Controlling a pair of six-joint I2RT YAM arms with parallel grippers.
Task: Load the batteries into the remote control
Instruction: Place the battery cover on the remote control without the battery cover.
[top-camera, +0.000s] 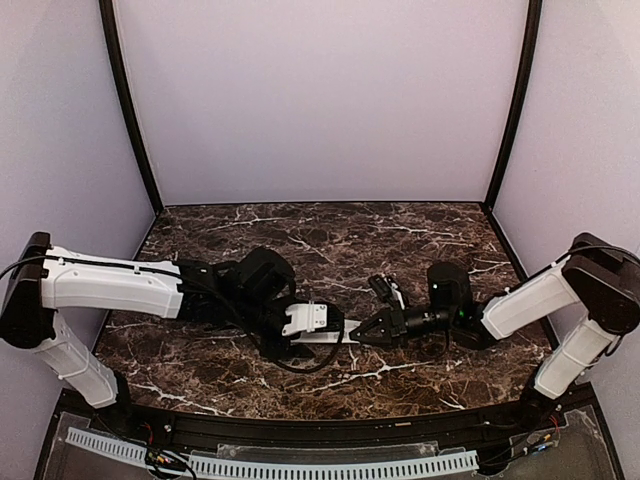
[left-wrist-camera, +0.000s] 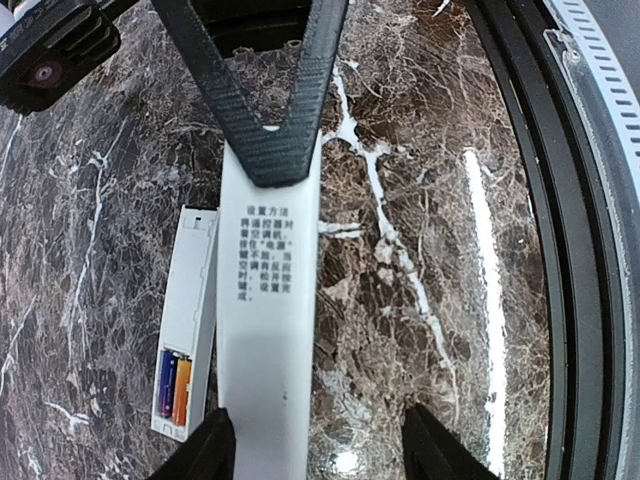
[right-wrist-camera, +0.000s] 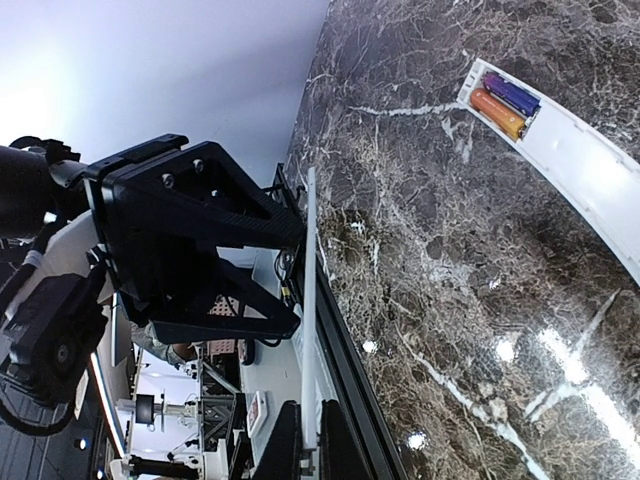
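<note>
Left wrist view: right gripper is clamped on the 12 o'clock end of a white printed cover plate, whose 6 o'clock end lies between the spread fingers of the left gripper. Remote control lies just beside the plate at 9 o'clock, long axis 12-to-6, parallel to it. Both batteries sit in its recess at the 6 o'clock end, nearer the left gripper; likely only the cover remains.

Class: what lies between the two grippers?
A white printed cover, pinched by the right gripper, reaching into the left gripper's open fingers. Left wrist view shows it.
</note>
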